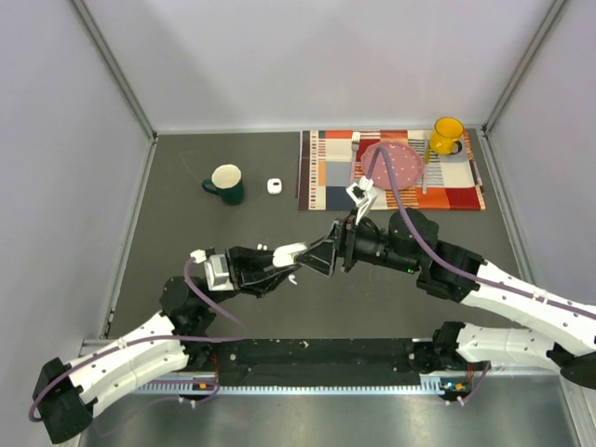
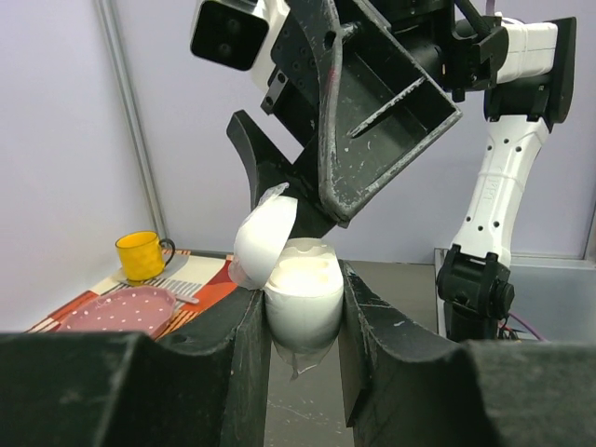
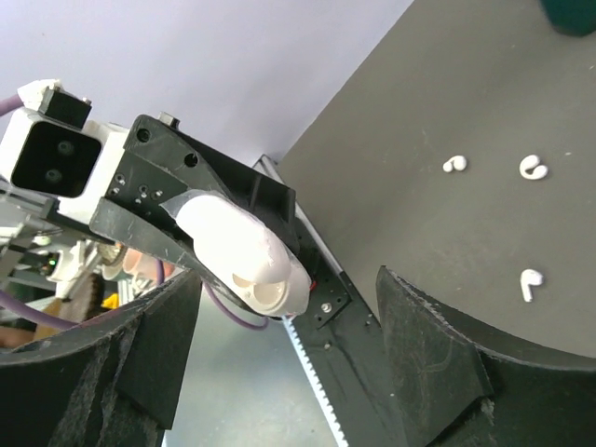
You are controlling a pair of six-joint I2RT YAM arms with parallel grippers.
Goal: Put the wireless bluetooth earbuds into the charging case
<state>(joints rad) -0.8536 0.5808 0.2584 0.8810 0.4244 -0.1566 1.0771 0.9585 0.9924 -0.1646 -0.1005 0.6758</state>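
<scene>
Left claw (image 2: 304, 307) clamped on charging case (image 3: 244, 253), lid flipped open, case held up off bench (image 3: 484, 84) w/ its opening toward right claw (image 3: 287, 289). Right claw jaws wide apart, gripping nothing, close beside case lid. 3 wireless bluetooth earbuds (image 3: 533, 169) lie loose on bench, apart from each other. Can't tell if any bud sits inside case. Green mug (image 1: 226, 183) farther back.

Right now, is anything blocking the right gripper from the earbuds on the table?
Nothing visible does. Three earbuds lie loose on bare table near the right gripper, whose jaws are open. The case, lid open, is clamped in the left gripper.
</scene>
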